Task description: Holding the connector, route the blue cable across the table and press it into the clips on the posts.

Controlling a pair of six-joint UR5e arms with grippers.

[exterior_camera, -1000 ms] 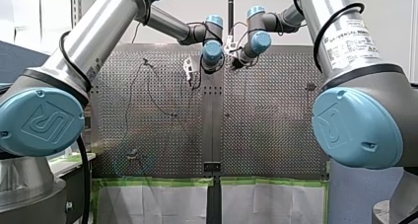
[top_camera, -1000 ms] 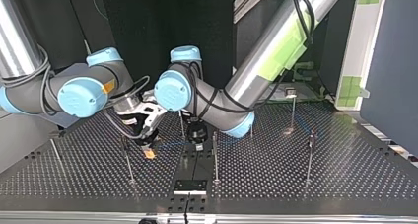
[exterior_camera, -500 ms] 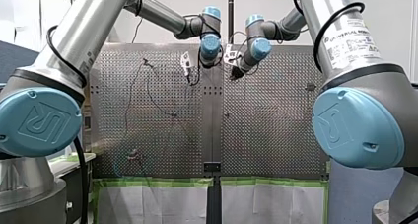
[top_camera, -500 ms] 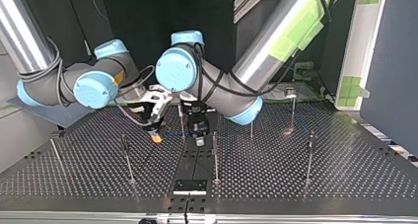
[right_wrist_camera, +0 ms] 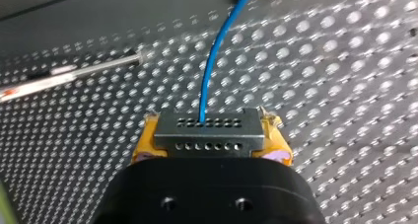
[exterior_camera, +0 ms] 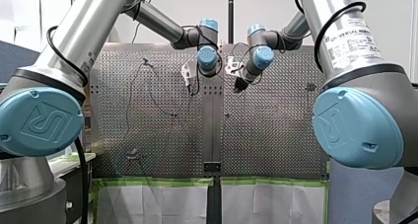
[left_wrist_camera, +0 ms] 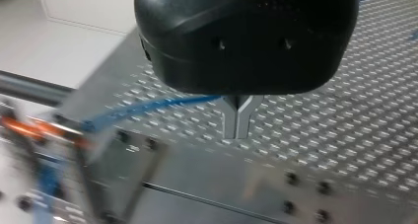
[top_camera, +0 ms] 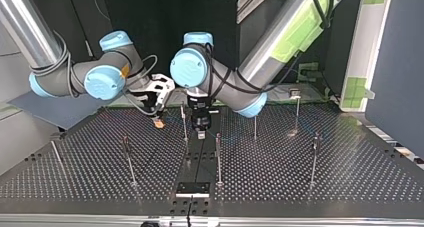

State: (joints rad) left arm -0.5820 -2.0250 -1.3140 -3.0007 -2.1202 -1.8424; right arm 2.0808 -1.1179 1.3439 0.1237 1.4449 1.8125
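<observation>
right pincer (right_wrist_camera: 211, 137) tilted down, gripping connector (right_wrist_camera: 209, 127)

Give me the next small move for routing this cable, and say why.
Probably my right gripper should carry the connector toward the nearest post, drawing the blue cable level with its clip. The yellow pads clamp the connector, my left gripper is shut on the cable beside that post, and the cable does not look seated there.
</observation>
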